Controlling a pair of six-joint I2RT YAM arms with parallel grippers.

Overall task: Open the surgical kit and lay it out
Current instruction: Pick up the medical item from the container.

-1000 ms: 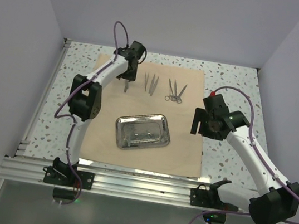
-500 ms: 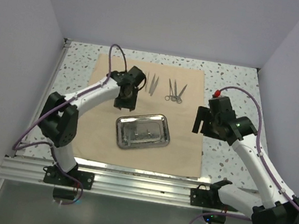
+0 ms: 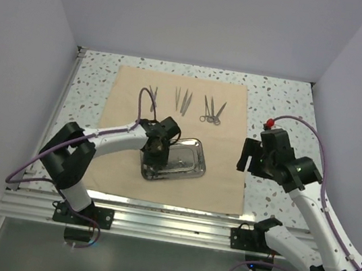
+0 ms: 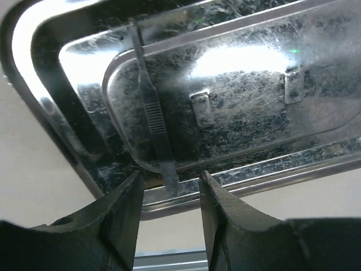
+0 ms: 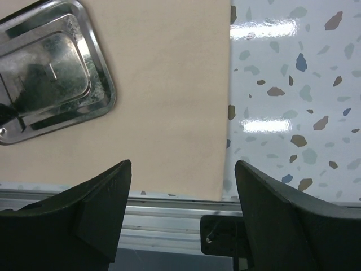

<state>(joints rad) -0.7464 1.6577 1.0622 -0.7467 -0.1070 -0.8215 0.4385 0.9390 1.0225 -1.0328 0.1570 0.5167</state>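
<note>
– On the spread cloth wrap (image 3: 222,176), the steel tray (image 3: 187,160) sits mid-sheet, with one slim instrument (image 4: 151,107) inside.
– Left gripper (image 4: 169,180) straddles its end, half-open, nothing pinched. Lower squarely, then close on the handle. Right gripper (image 5: 181,165) hangs wide and empty.

High rear camera looks down; both wrist cameras share the tray (image 3: 187,162)

tray (image 4: 242,84) — polished metal, mirror-bright but finely scratched; cloth (image 5: 169,84) matt, smooth tan fabric; tabletop (image 5: 293,73) glossy, speckled — stone-like.
</note>
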